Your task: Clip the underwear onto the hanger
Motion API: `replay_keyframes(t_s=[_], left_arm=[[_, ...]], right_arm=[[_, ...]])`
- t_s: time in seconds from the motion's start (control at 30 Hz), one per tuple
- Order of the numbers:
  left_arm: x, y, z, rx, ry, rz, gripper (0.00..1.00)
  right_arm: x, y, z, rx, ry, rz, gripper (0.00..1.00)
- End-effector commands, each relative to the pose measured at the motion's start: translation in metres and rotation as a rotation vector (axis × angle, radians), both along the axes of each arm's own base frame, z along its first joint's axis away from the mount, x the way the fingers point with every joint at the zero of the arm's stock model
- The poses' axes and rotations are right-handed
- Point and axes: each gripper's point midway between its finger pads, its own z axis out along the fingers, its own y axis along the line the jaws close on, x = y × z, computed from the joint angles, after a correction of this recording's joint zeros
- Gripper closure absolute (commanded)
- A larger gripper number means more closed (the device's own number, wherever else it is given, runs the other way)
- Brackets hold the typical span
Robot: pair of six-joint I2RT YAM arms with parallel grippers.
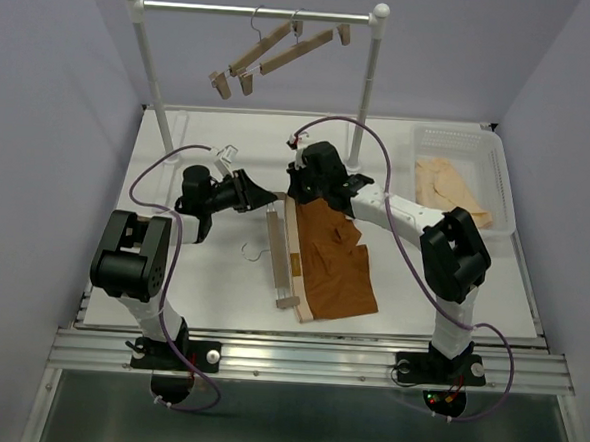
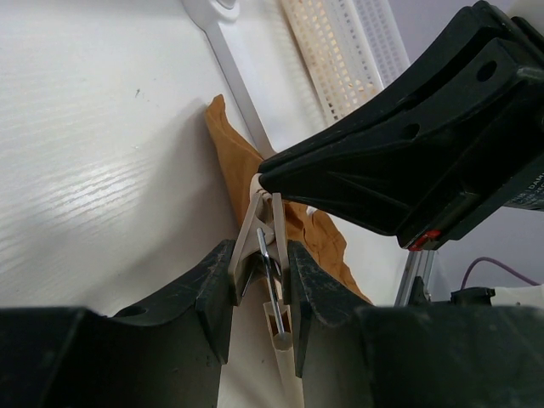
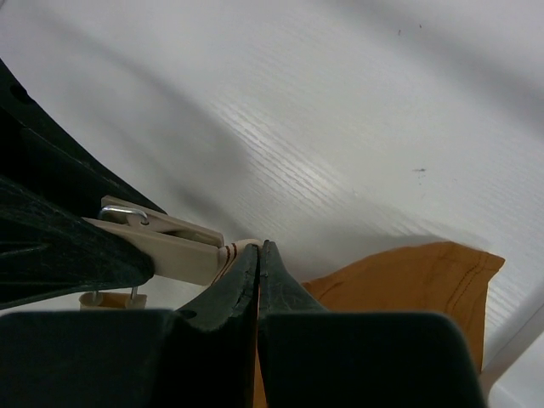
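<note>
Lying only partly on the white table [image 1: 201,275], a little right of centre: the underwear [image 1: 337,269], rust-brown, its lighter tan waistband [image 1: 299,291] turned toward the left arm.

Just beside that waistband and parallel to it: the hanger [image 1: 281,265], a pale wooden bar, its far end held up off the table. Its thin wire hook [image 1: 256,251] points away from the cloth.

Far end of the bar: one clip [image 2: 255,238], seen close in both wrist views. The left gripper [image 2: 259,272] is clamped on the handle end of this clip, one black finger pressing each side. The clip's mouth points toward the brown fabric.

At the clip's mouth: the right gripper [image 3: 259,255], fingers pressed together with no gap. Its tip sits against the tan, striped band right at the clip [image 3: 170,242]. Whether any cloth is pinched between the fingers cannot be told. A corner of the brown cloth shows on the table just beyond it.

The two grippers meet over the far end of the bar, close to touching.

Behind, at the back of the table: a white rail [image 1: 258,11] on two posts, carrying two more wooden hangers [image 1: 275,50], both tilted.

Far right corner: a white mesh basket [image 1: 498,183] holding pale cream garments [image 1: 452,186].
</note>
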Motion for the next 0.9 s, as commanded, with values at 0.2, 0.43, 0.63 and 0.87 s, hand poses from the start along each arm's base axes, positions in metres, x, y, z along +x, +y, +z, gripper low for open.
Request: replay_keyframes(t_s=[0.2,0.43,0.63,0.87], left_arm=[[-0.024,-0.018,-0.022,0.031,0.037,-0.132,1.0],[-0.027,-0.029,-0.024,0.042,0.039,-0.166,1.0],[-0.029,-0.033,-0.021,0.042,0.032,-0.175,1.0],[-0.031,-0.033,-0.023,0.039,0.043,-0.182,1.0]], right_arm=[[0.044,0.005,0.076,0.148,-0.204,-0.115,0.99],[0.046,0.007,0.079,0.152,-0.197,-0.124,0.99],[0.044,0.011,0.079,0.168,-0.186,-0.103,0.99],[0.042,0.009,0.086,0.195,-0.206,-0.114,0.99]])
